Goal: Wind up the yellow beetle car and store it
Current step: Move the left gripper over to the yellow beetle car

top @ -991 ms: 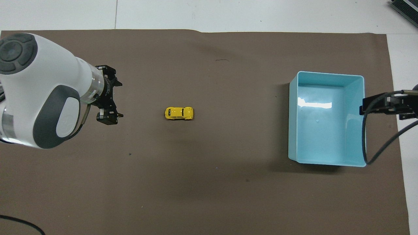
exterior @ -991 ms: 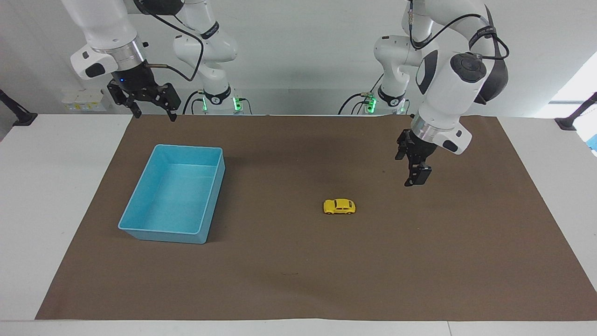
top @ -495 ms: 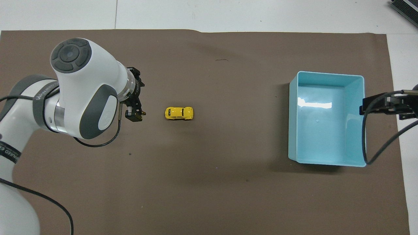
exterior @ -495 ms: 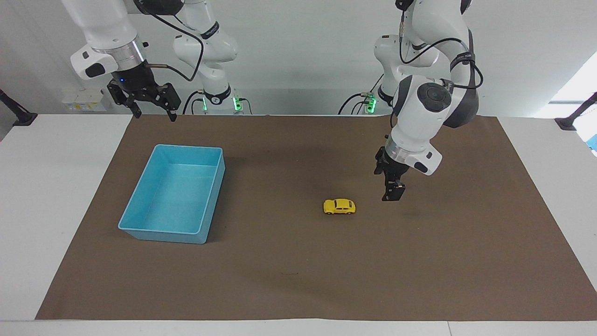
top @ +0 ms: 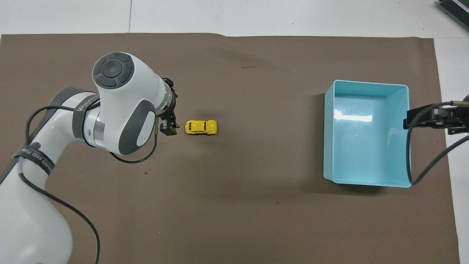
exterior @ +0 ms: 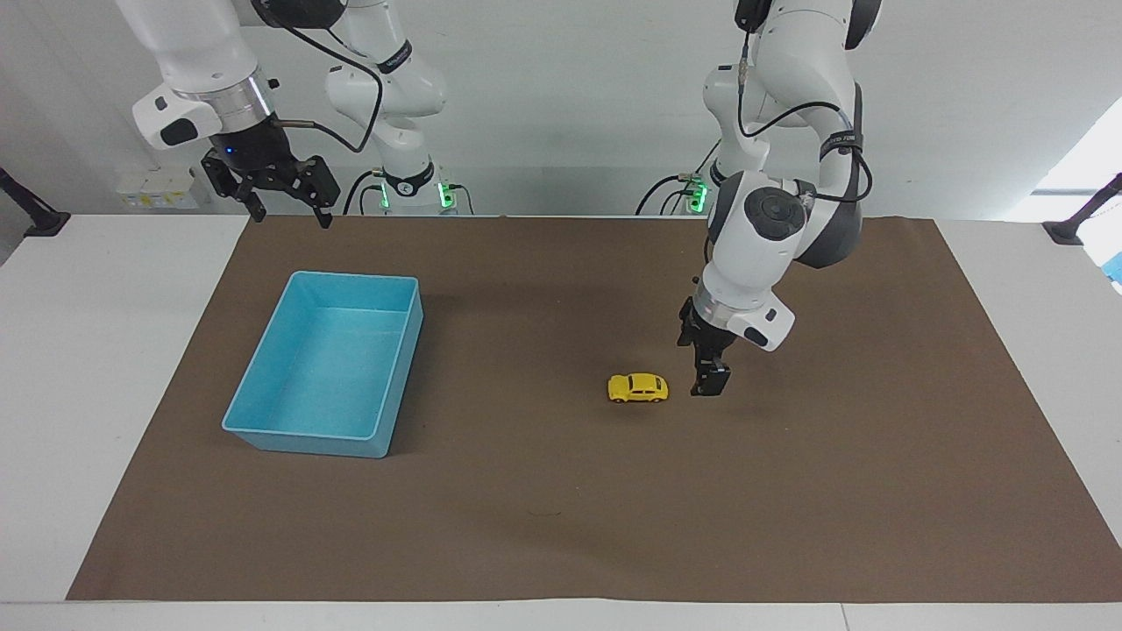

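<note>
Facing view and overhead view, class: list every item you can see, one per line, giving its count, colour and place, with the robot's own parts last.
yellow beetle car: one, yellow, on the mat near its middle, upright on its wheels.
bin: one, light blue, nothing in it, on the mat toward the right arm's end.
mat: one, brown, covering the white table.
left claw: one, black, open, low beside the car, not touching.
right claw: one, black, open, waiting, raised over the mat's edge beside the bin.

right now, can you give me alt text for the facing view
The left end effector hangs low beside the yellow beetle car on the brown mat, not touching it. The right end effector waits raised by the mat's edge, near the empty blue bin.
</note>
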